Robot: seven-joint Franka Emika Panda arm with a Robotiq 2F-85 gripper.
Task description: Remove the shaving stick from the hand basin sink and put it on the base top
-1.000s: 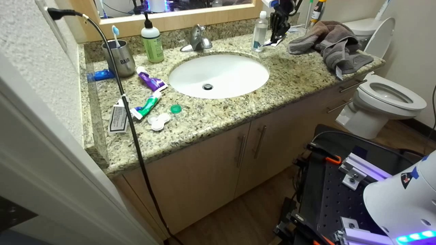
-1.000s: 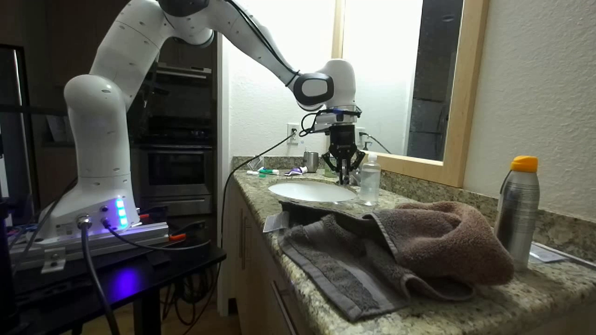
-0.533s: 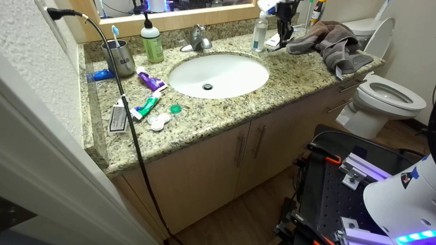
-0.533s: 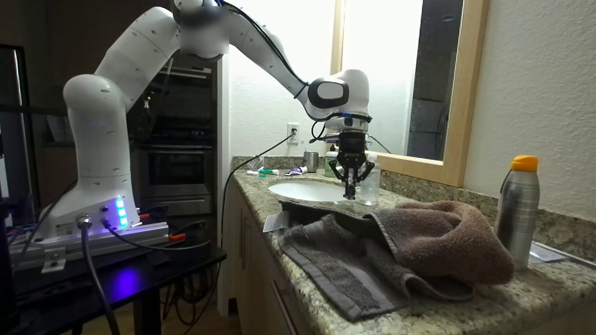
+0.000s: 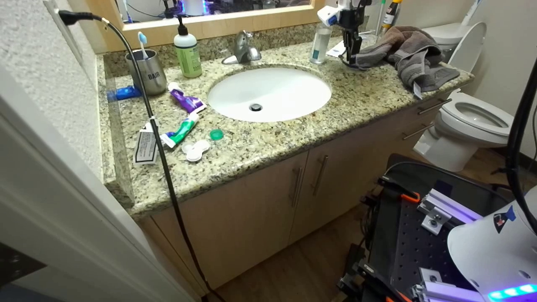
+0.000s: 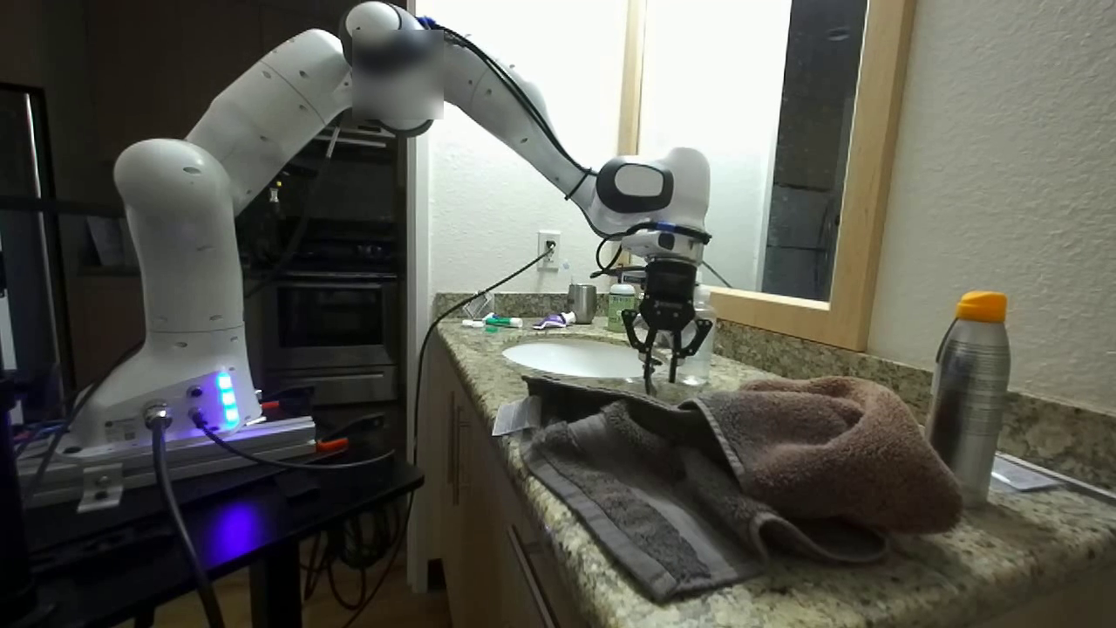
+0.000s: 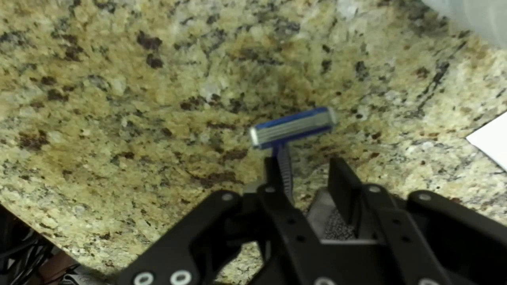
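The shaving stick (image 7: 293,127), a slim razor with a blue head, lies over the granite base top (image 7: 119,118) in the wrist view. Its handle runs along the inner side of one finger, with a gap to the other finger. My gripper (image 7: 303,166) is open around the handle. In both exterior views the gripper (image 5: 351,58) (image 6: 661,373) is low over the base top (image 5: 260,144), between basin and towel. The razor (image 5: 355,66) is at its tips; whether it rests fully on the granite I cannot tell. The white hand basin sink (image 5: 289,92) holds nothing visible.
A grey-brown towel (image 6: 785,462) lies close beside the gripper. A transparent bottle (image 5: 320,45) stands on the basin side. A white card (image 7: 491,138) lies nearby. A spray can (image 6: 969,401) stands behind the towel. A soap bottle (image 5: 189,54) and tubes (image 5: 181,130) lie beyond the basin.
My gripper has moved down and away from the basin toward the towel, carrying the razor. Its fingers were close together and are now spread apart.
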